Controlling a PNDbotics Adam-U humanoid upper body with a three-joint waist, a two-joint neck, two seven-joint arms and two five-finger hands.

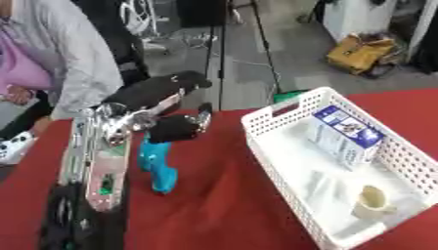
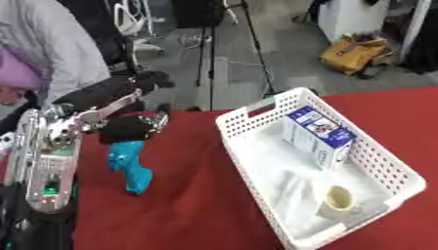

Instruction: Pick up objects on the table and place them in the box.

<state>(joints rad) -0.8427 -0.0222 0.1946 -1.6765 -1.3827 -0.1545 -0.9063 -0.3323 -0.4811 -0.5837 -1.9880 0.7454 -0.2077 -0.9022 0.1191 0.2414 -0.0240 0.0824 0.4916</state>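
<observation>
A teal tool-shaped object (image 1: 157, 167) lies on the red table, left of the white basket (image 1: 272, 146). My left hand (image 1: 178, 126) hovers over the object's upper end, its fingers open. The left arm (image 1: 102, 161) runs in from the lower left, silver and black. Inside the basket stand a blue-and-white carton (image 1: 345, 135) and a cream cup (image 1: 371, 201), with a clear plastic wrap (image 1: 321, 185) lying between them. My right hand shows in neither view.
The red tablecloth (image 1: 214, 205) covers the table between the teal object and the basket. A person in a grey top (image 1: 60, 53) stands at the far left edge. Beyond the table are a yellow bag (image 1: 363, 52) and stand legs on the floor.
</observation>
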